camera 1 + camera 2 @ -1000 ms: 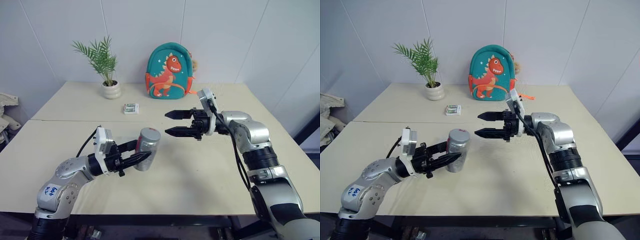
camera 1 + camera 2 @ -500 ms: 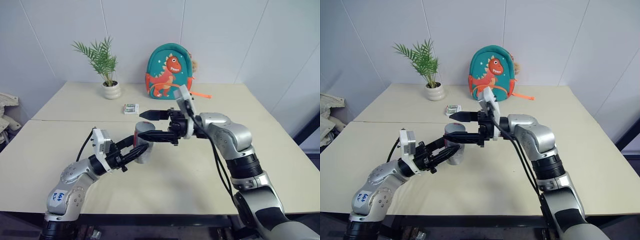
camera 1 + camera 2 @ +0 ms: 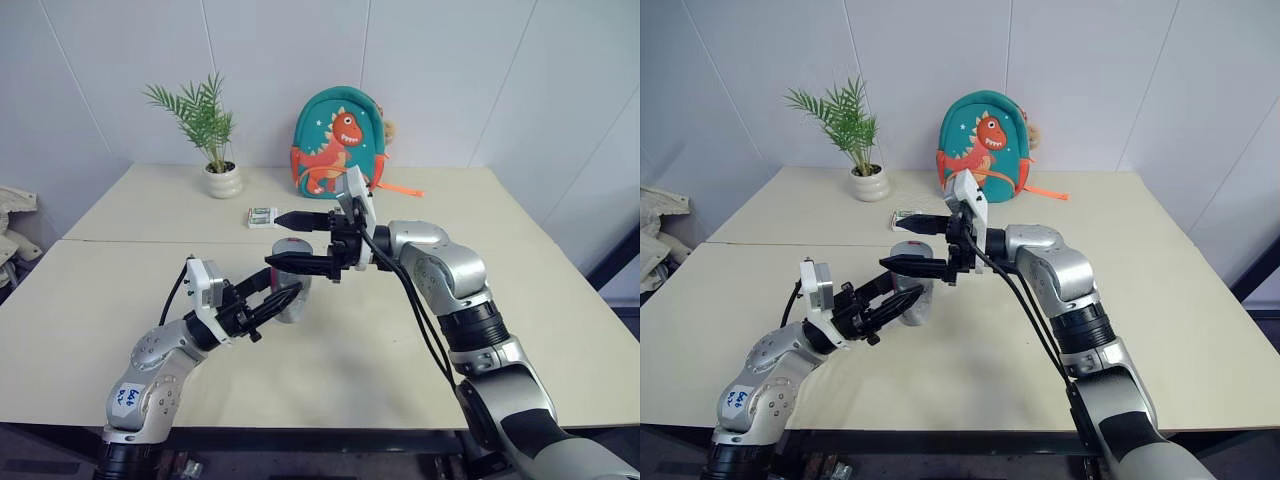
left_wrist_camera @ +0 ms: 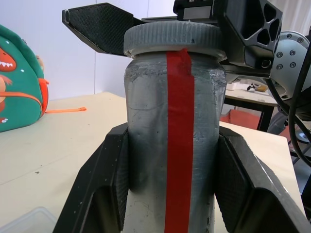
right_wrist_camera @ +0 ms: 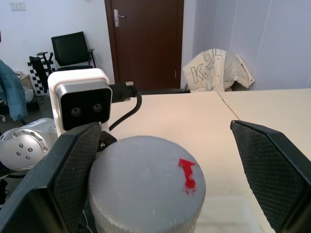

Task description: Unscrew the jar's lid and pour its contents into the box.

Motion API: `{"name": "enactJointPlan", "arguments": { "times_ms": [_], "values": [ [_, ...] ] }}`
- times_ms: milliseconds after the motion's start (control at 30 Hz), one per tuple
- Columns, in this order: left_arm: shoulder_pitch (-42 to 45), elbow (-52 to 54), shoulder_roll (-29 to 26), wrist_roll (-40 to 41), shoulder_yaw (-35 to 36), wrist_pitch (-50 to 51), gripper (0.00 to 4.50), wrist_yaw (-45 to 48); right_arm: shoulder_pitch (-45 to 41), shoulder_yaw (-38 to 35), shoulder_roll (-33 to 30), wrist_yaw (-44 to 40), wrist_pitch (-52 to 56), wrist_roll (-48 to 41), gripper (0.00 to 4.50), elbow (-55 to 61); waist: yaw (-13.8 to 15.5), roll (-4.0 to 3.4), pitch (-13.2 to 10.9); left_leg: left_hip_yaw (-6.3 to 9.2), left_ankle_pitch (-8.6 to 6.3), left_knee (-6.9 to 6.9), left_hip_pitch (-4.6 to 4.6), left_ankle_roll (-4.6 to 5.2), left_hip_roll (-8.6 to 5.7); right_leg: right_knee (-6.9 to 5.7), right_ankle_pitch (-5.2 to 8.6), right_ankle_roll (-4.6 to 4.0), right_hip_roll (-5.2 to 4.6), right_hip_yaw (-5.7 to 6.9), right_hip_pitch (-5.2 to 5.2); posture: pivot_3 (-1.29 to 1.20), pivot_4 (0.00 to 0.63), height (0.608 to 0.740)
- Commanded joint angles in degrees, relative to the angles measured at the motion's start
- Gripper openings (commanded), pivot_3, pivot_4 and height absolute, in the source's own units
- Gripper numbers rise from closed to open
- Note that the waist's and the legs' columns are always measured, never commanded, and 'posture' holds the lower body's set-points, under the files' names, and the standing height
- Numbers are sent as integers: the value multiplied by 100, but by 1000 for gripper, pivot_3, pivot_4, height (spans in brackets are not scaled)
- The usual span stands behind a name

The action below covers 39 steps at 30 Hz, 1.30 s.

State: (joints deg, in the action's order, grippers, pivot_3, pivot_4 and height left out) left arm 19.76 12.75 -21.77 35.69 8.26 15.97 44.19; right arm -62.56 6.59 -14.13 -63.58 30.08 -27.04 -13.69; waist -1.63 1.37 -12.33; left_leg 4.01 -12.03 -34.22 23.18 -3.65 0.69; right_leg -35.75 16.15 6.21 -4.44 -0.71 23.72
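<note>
Toward the far edge of the table: one potted plant, one dinosaur backpack, one small green-and-white packet. Nothing between the grippers and the jar. Left gripper with jaws pressed on the silvery body, one finger on either side, jar held upright above the table (red tape strip facing the wrist). Right gripper reaching in level from the right, jaws spread wide, one either side of the grey lid, not touching it. Lid on the jar, one red mark on top. Corner of a clear box just visible below the jar.
</note>
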Motion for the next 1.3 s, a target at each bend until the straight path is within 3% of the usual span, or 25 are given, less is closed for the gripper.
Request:
{"name": "enactJointPlan", "arguments": {
  "times_ms": [33, 567, 1300],
  "values": [
    [79, 172, 12, 64, 20, -139, 1989, 49, -128, -172, -87, -68, -72, -70, 4472, 7, 0, 0, 0, 0, 0, 0, 0, 0, 0, 0, 0, 0, 0, 0, 0, 0, 150, 740],
    [129, 145, 21, 87, 33, -160, 1989, 34, -5, -287, -608, -450, -85, -67, 4472, -304, -3, 0, 0, 0, 0, 0, 0, 0, 0, 1, 0, 0, 0, 0, 0, 0, 150, 740],
    [178, 89, -3, 74, 44, -151, 1989, 104, 76, -465, -832, -831, 19, -310, 4472, -424, 6, 0, 0, -1, 0, 0, 0, 0, -1, 2, 0, 0, 1, 0, -1, 0, 150, 740]
  ]
}}
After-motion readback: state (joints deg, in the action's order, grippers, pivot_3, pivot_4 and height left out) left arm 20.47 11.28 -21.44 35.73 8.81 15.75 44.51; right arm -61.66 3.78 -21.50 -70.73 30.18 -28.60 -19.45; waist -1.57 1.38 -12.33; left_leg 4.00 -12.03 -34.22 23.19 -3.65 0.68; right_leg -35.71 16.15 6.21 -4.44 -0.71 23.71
